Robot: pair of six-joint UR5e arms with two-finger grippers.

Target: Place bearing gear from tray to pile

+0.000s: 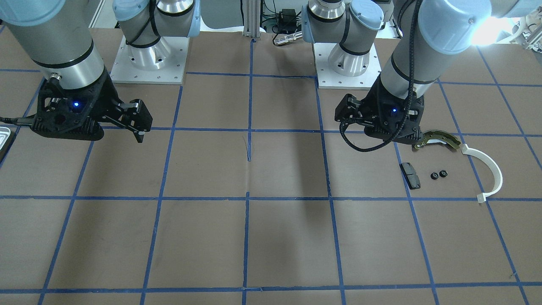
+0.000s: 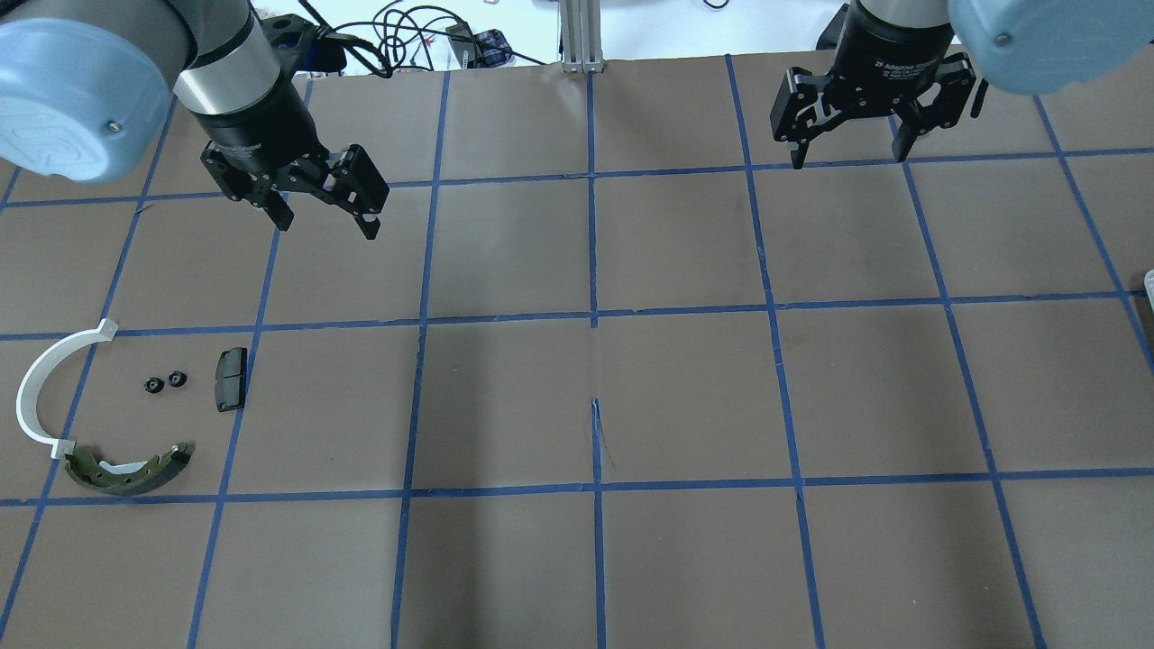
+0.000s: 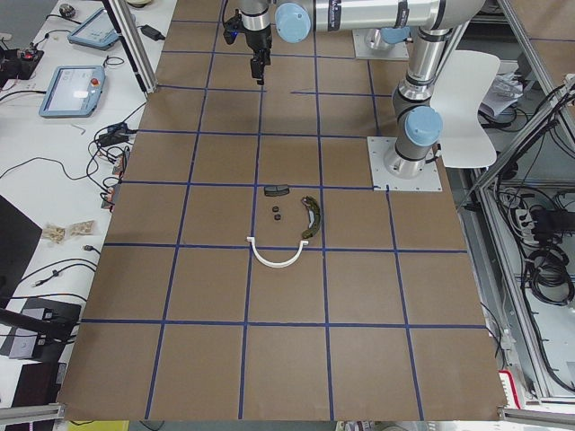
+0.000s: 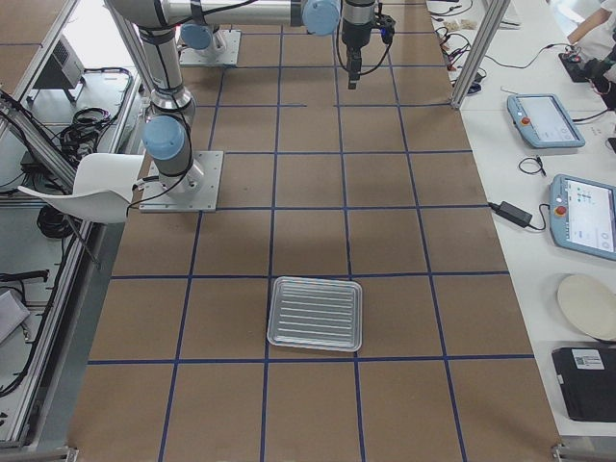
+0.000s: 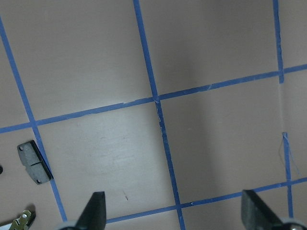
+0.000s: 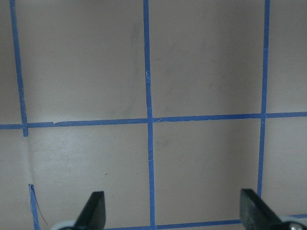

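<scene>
Overhead, left gripper (image 2: 328,227) spread, right gripper (image 2: 849,160) spread, two gears (image 2: 177,379) between white arc (image 2: 24,397) and pad (image 2: 230,379)

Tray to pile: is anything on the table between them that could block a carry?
Nothing visible does. Between the tray and the pile only taped brown table shows; the left gripper and right gripper hang open above it.

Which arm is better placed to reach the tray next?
Right. The tray lies on the open right gripper's side of the table, while the left gripper hangs near the pile. No gear shows on it.
</scene>
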